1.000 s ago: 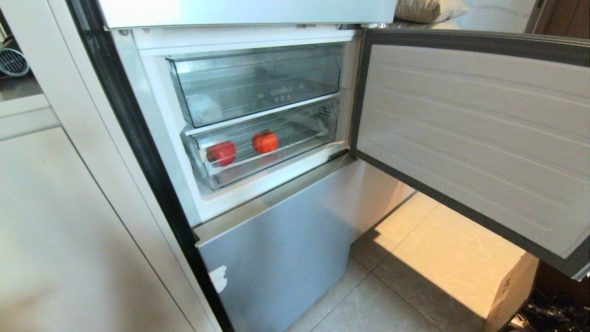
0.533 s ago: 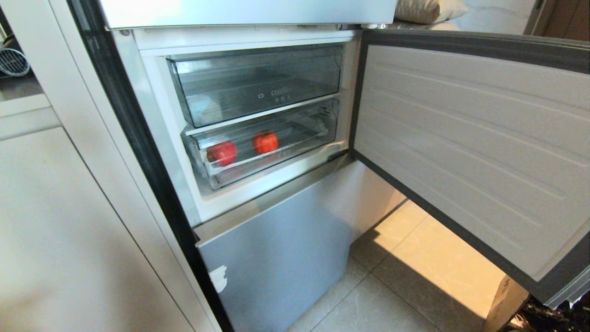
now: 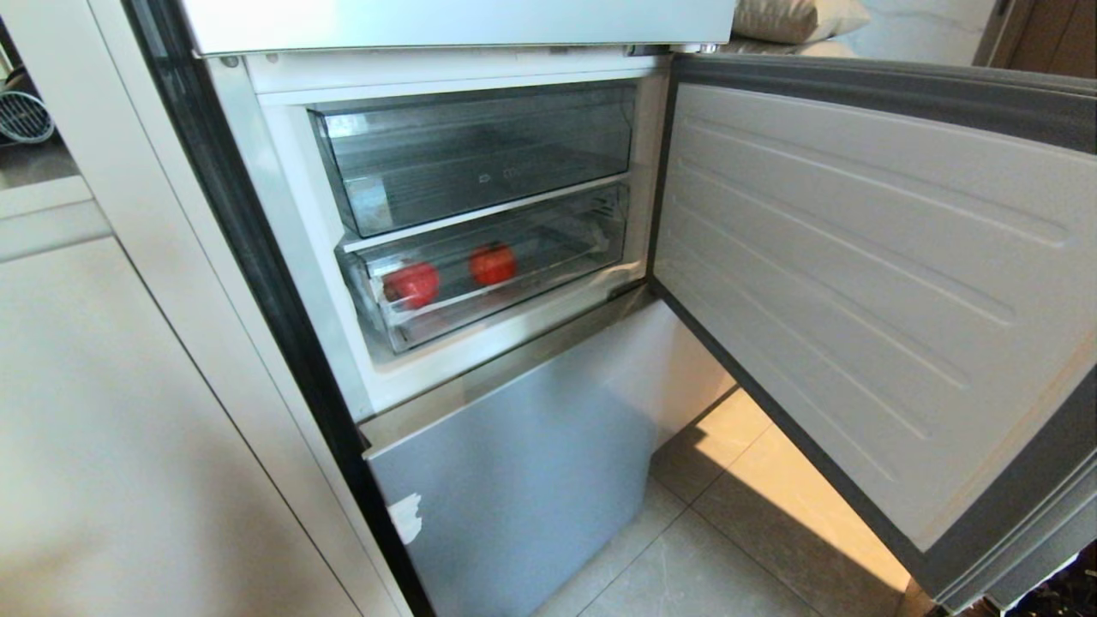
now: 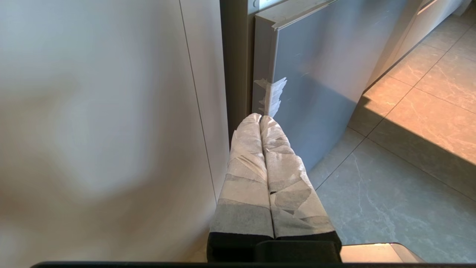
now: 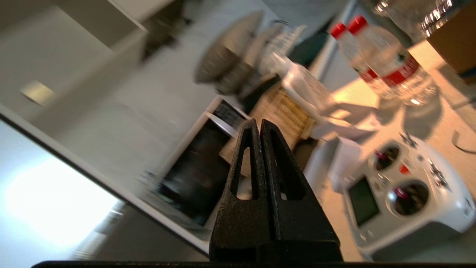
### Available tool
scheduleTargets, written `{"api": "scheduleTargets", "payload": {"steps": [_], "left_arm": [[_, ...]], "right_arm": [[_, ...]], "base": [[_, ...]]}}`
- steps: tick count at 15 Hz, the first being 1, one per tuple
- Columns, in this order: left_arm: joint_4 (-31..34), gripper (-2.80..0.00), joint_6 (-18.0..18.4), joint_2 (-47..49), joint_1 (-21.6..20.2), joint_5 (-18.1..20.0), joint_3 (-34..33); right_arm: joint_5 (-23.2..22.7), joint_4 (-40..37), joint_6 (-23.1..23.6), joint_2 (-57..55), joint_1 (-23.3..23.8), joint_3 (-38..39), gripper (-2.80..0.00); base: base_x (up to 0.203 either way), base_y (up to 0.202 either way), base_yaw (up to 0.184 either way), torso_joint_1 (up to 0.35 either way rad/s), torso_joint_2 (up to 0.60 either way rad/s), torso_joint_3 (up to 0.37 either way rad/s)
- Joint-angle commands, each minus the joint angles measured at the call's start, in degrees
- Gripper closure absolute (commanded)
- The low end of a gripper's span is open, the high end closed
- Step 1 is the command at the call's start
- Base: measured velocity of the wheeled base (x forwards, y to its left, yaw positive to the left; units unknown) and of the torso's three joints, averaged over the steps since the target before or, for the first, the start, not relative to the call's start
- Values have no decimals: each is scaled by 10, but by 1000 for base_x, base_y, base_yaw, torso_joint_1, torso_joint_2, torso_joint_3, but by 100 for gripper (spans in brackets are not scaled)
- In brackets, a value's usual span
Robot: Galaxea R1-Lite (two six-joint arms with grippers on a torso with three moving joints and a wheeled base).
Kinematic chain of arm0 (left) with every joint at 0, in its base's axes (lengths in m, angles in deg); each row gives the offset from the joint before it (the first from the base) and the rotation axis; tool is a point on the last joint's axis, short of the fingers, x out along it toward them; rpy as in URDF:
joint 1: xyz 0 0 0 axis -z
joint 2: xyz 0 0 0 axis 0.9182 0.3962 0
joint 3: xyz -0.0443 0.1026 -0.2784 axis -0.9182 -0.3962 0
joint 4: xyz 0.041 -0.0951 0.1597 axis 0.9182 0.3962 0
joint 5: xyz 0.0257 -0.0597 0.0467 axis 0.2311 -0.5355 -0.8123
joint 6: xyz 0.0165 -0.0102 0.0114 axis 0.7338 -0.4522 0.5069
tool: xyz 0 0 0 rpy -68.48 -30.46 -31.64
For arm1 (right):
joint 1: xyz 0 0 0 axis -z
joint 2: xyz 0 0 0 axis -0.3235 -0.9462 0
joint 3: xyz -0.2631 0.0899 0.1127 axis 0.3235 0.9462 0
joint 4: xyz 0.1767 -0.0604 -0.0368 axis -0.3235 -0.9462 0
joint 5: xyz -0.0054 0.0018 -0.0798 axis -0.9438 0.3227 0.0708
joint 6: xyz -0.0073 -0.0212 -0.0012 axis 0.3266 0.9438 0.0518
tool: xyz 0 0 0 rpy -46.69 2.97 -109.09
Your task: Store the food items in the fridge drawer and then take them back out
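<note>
In the head view the two food items lie inside the fridge drawer (image 3: 561,250), the shallow clear one low in the open fridge. The dull red fruit (image 3: 412,284) is at its left, the orange-red one (image 3: 493,264) a little to the right and further back. Neither arm shows in the head view. My left gripper (image 4: 260,118), wrapped in pale tape, is shut and empty, low beside the grey lower fridge door (image 4: 319,78). My right gripper (image 5: 258,124) is shut on nothing and faces away from the fridge, towards a cluttered table.
Above the drawer sits a deeper clear bin (image 3: 480,154). The open fridge door (image 3: 857,274) fills the right of the head view, over the tiled floor (image 3: 728,531). A white cabinet (image 3: 128,386) stands at left. Water bottles (image 5: 386,63) and a white controller (image 5: 405,193) lie before the right gripper.
The fridge door has swung further round, its lower edge now covering the cardboard box at the lower right. The fruits and the drawer have not moved.
</note>
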Motion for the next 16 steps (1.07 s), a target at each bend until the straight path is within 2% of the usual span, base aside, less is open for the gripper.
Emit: {"api": "scheduleTargets", "payload": {"steps": [1, 3, 6, 11, 14, 15, 16], "left_arm": [[1, 0, 0, 0, 0, 0, 0], [1, 0, 0, 0, 0, 0, 0], [1, 0, 0, 0, 0, 0, 0], [1, 0, 0, 0, 0, 0, 0], [1, 0, 0, 0, 0, 0, 0], [1, 0, 0, 0, 0, 0, 0], [1, 0, 0, 0, 0, 0, 0]], "right_arm": [[112, 29, 134, -6, -126, 80, 0], [145, 51, 185, 1, -227, 126, 0], [178, 60, 243, 23, -407, 179, 0], [284, 65, 329, 41, -689, 203, 0], [319, 66, 355, -10, -821, 166, 0], [314, 67, 356, -47, -851, 141, 0], [289, 74, 355, -81, -868, 113, 0]], "base": [[0, 0, 0, 0, 0, 0], [0, 0, 0, 0, 0, 0], [0, 0, 0, 0, 0, 0], [0, 0, 0, 0, 0, 0], [0, 0, 0, 0, 0, 0], [0, 0, 0, 0, 0, 0], [0, 0, 0, 0, 0, 0]]}}
